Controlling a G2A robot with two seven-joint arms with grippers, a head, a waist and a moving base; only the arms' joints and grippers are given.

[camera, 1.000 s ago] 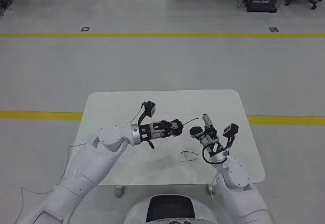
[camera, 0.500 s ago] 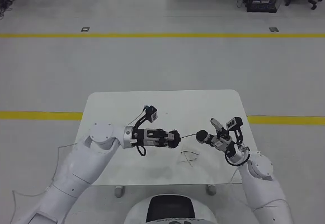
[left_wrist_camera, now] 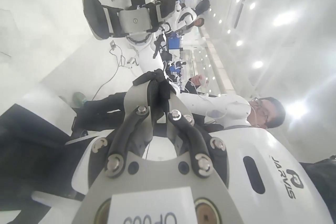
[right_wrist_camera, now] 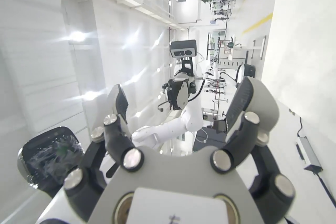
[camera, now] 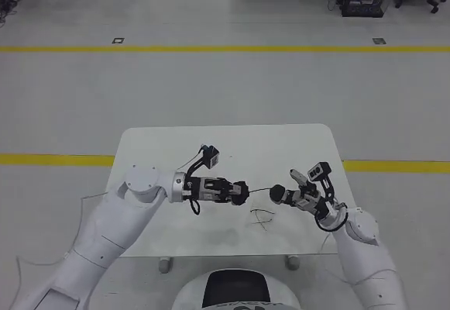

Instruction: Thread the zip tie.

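Left hand (camera: 241, 191) clamped on zip tie (camera: 262, 189), free end aimed at right hand (camera: 285, 186), which is spread open. Looks like the alignment step; next, right hand likely must close on that tip.

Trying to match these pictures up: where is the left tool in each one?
Top view: left tool at centre, shut on the zip tie, facing the right tool.
Left wrist view: close up, fingers together.
Right wrist view: left tool farther off, between the right tool's open fingers.
Shared landmark, top and right wrist: the right tool.
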